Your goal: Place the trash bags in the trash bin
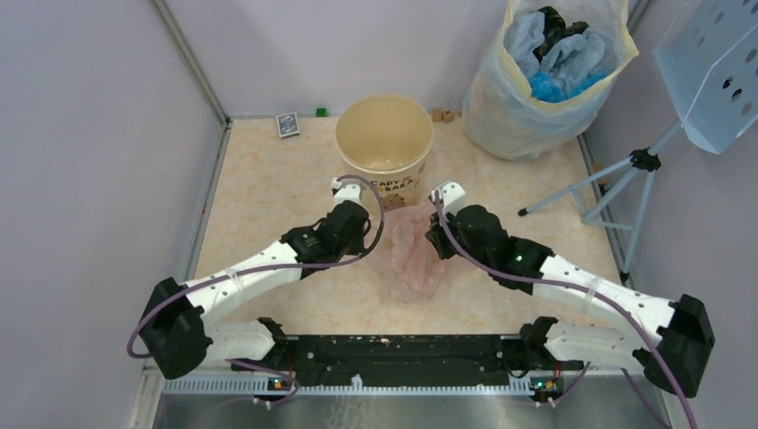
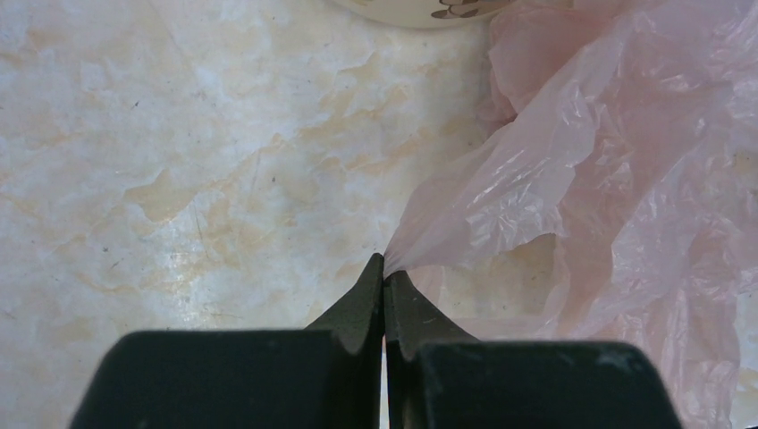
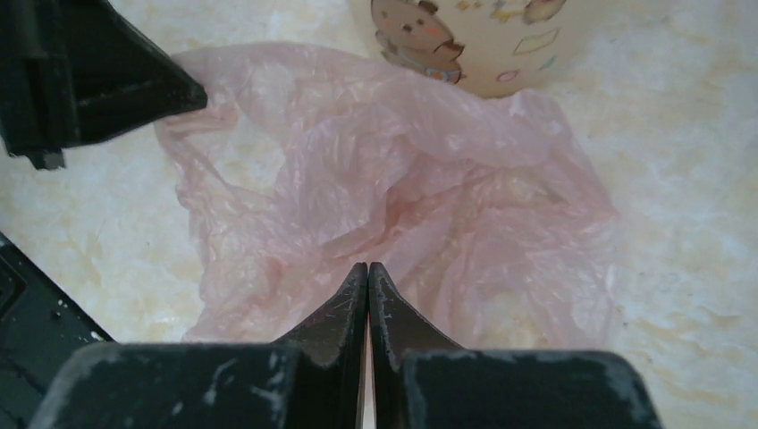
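Marbled tabletop point(image 1: 259, 197) carries the pale-pink trash bag point(image 1: 413, 252), crumpled just on the near side of the trash bin point(image 1: 384, 143). The left gripper point(image 2: 384, 266) and right gripper point(image 3: 368, 271) have their jaws fully closed, but only the left pinches a fold of film. Such a thin pinch may slip or tear, and slack plastic could catch the bin's rim and tip it.

Both wrist views crop the trash bin point(image 3: 483, 54) at the top; my left arm point(image 1: 259, 266) hides part of its print.

Crinkly translucent plastic bag point(image 3: 402, 179), smooth matt plastic bin point(image 1: 384, 134).
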Robot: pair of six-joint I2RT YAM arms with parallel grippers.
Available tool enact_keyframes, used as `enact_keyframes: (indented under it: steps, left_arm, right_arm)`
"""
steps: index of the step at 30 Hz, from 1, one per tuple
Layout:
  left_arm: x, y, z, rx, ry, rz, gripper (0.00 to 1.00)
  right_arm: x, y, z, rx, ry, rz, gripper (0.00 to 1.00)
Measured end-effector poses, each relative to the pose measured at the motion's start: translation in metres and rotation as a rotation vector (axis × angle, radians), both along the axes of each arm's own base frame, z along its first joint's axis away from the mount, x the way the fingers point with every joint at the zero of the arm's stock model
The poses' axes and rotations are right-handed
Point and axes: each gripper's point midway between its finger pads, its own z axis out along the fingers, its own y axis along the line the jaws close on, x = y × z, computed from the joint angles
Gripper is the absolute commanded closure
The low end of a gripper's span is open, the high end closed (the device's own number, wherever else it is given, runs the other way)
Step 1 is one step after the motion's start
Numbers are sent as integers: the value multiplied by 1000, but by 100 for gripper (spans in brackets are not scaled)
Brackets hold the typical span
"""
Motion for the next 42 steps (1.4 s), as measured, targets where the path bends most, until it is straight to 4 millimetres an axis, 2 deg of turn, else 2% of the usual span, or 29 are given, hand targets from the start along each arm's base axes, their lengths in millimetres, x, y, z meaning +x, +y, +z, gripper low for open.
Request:
enact_keyframes:
  steps: [2, 8, 12, 15, 19, 22, 25, 29, 32, 38, 42]
  left_arm:
    - [-1, 1, -3, 0, 19, 0, 100]
    - [-3, 0, -1, -40, 40, -5, 100]
    - [-9, -5, 4, -91, 45, -31, 100]
    - [-17, -9, -1, -135, 63, -53, 100]
    - [-28, -16, -8, -172, 104, -97, 100]
    - [-33, -25, 4, -224, 105, -142, 100]
    - [-35, -40, 37, -304, 84, -204, 100]
    - [-36, -65, 111, -457, -1, -309, 100]
    - [-43, -76, 165, -567, -68, -382, 100]
    - [-65, -84, 226, -702, -92, -493, 100]
    - [-80, -80, 265, -766, -135, -544, 100]
  right_arm:
    - [-2, 9, -16, 1, 16, 29, 100]
    - [-2, 18, -82, 12, 107, 0, 100]
    - [8, 39, -97, 100, 142, -34, 100]
    - [17, 55, -105, 161, 158, -53, 100]
    - [27, 59, -143, 142, 212, -129, 100]
    - [28, 60, -167, 122, 243, -151, 100]
    - [31, 66, -172, 148, 244, -152, 100]
    - [33, 70, -172, 174, 244, -159, 100]
    - [33, 69, -172, 177, 245, -162, 100]
    - [35, 65, -173, 171, 236, -189, 100]
    - [37, 58, -172, 151, 229, -217, 100]
